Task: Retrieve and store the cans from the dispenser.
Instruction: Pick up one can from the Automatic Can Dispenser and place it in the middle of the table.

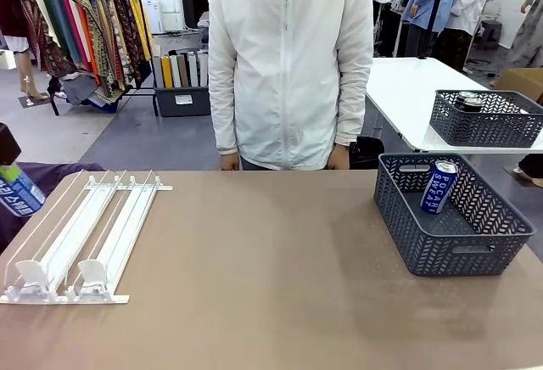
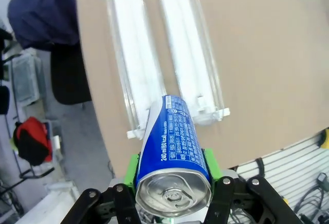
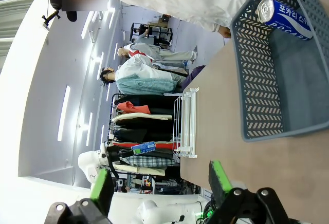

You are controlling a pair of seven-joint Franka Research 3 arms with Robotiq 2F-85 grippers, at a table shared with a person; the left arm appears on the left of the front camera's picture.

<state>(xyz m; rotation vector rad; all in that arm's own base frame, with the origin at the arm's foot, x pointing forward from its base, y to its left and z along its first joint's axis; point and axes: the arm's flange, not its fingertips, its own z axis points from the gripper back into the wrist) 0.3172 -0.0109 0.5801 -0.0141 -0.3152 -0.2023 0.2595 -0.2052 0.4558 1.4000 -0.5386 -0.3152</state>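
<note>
Here, left end effector (image 2: 175,183) clamped on blue can (image 2: 174,154) above dispenser (image 2: 164,54); right end effector (image 3: 162,180) apparently open, empty.

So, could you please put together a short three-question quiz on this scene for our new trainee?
1. True or false: the left gripper is shut on a blue can.
2. Where is the other blue can? A) in the dispenser B) in the grey basket C) in the person's hand
3. Fill in: the right gripper stands ____, with nothing between its pads.

Key: 1 true; 2 B; 3 open.
</note>
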